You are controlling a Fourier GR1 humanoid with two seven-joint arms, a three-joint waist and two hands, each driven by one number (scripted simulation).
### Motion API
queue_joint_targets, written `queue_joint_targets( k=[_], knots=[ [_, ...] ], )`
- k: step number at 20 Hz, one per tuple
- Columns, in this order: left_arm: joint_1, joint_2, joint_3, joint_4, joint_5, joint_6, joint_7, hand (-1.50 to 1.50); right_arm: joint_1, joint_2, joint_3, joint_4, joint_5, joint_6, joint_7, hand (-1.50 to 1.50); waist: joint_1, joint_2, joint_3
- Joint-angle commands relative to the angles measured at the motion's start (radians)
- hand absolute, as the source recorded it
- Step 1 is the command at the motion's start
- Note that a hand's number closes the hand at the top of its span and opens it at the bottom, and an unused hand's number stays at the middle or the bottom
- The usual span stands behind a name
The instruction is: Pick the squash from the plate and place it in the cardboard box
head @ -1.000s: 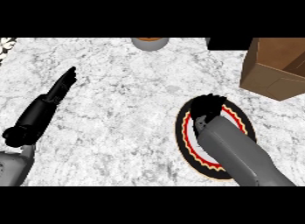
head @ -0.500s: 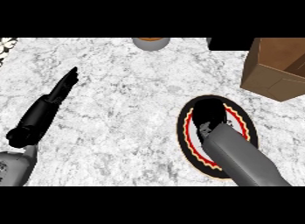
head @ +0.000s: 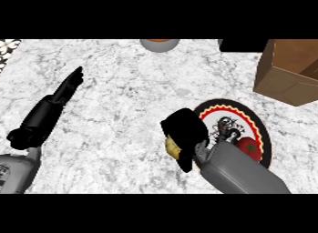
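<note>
Marble counter (head: 134, 100), right hand (head: 185, 132) fingers curled round yellow squash (head: 171, 146) beside plate (head: 255, 125); left hand (head: 67, 86) fingers straight, cardboard box (head: 292, 73)

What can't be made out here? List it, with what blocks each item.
- Squash: head view, only a yellow sliver shows under the right hand, whose fingers curl over it.
- Plate: its left and lower parts are covered by the right hand and forearm.
- Cardboard box: cut off by the right edge; its inside is only partly visible.
- Grey bowl: cut by the top edge; contents unclear.
- Left hand: seen edge-on, open, on the counter.
</note>
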Motion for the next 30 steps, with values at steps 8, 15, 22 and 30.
queue_joint_targets(
  k=[8, 15, 22, 30],
  knots=[
    [0.029, -0.002, 0.004, -0.028, -0.02, 0.002, 0.039, 0.0, 0.077, -0.312, -0.145, -0.332, -0.031, -0.274, -0.542, 1.5, -0.025, -0.007, -0.005],
    [0.007, 0.001, 0.036, -0.013, -0.013, -0.022, 0.017, 0.0, 0.135, -0.289, -0.44, -0.431, -0.211, -0.281, -0.403, 1.5, -0.027, -0.006, -0.005],
    [0.003, 0.003, 0.056, -0.006, -0.011, -0.041, 0.021, 0.0, 0.019, -0.308, -0.707, -0.291, -0.338, -0.233, -0.274, 1.5, -0.01, -0.002, -0.006],
    [0.013, -0.048, 0.026, -0.038, -0.06, -0.037, 0.043, 0.0, -0.151, -0.361, -0.809, 0.122, -0.266, -0.27, -0.449, 1.5, 0.003, 0.001, -0.005]
  ],
)
